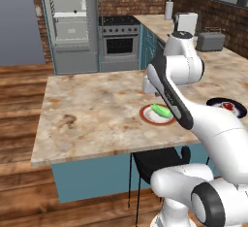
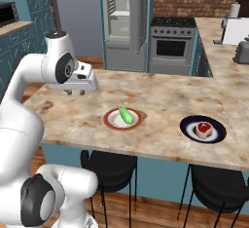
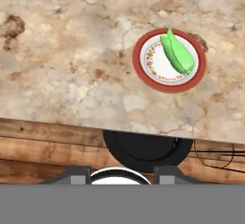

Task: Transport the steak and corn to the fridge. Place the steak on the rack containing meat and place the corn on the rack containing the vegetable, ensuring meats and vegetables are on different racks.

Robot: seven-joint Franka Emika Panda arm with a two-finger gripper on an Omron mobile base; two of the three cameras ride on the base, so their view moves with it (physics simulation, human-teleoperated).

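Corn lies on red-rimmed plate, steak on dark plate. Claw hovers above worktop, holding nothing; open/closed: can't tell.

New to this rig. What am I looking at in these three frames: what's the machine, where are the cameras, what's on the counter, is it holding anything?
It is a rendered kitchen with a white robot arm on a driving base. Two pictures come from base cameras behind the arm, left and right; the third looks down from the hand. The two-finger gripper hovers over the marble counter, touching nothing; I cannot tell if its fingers are open. On the counter, a light-green ear of corn lies on a red-rimmed white plate, and a red, pale-rimmed steak sits on a dark blue plate. The tall grey fridge stands open behind.
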